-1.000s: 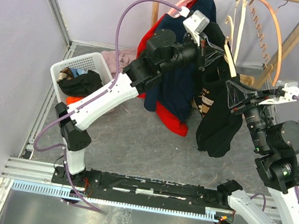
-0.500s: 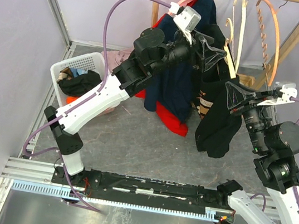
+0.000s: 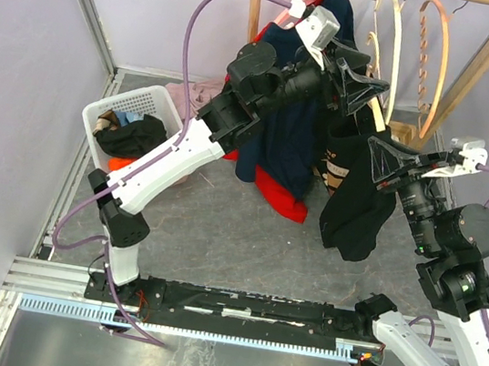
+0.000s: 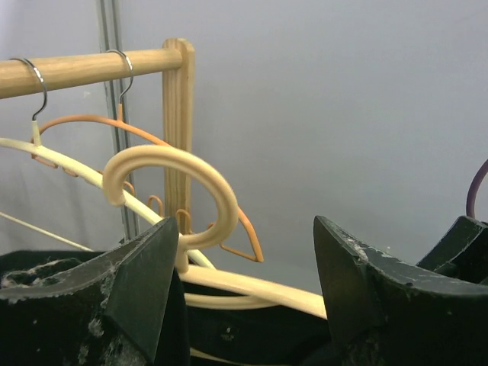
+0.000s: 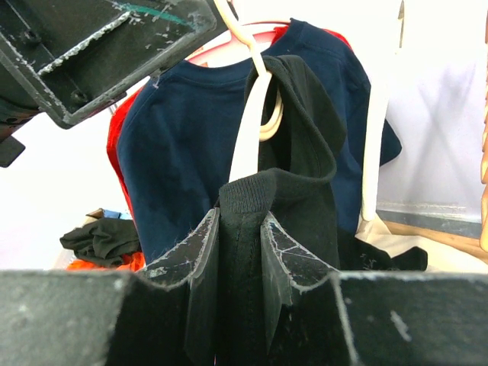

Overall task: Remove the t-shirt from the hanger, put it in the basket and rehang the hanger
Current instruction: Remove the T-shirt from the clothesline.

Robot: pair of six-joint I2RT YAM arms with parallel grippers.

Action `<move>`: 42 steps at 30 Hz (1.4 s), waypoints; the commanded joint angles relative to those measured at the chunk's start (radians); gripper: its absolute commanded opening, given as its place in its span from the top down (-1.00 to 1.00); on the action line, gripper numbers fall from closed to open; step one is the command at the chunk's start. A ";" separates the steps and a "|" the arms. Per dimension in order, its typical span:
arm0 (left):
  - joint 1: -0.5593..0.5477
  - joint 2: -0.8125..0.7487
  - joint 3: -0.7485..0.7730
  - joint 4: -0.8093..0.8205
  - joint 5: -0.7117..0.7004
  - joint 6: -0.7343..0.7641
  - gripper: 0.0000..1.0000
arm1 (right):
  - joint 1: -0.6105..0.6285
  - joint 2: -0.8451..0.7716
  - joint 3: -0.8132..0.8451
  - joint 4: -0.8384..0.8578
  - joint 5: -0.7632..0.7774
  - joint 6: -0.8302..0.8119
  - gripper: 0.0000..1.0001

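Pinching the collar of the black t-shirt (image 5: 299, 145), the right gripper (image 5: 240, 221) is clamping its fabric, the shirt is draping from the cream hanger (image 4: 194, 171) near the wooden rail (image 4: 76, 69), the left gripper (image 4: 244, 225) is hovering jaws apart, the hanger's hook showing between them.

Left gripper (image 4: 245, 225), shut earlier, now stands open with the hanger hook between its fingers; the gripper has shifted toward 3 o'clock.

Left arm (image 3: 174, 159) raised, jaws apart, right jaws clamped
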 commanded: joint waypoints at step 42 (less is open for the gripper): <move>-0.005 0.147 0.184 0.049 -0.284 0.059 0.95 | -0.001 0.065 0.186 -0.199 -0.039 -0.033 -0.23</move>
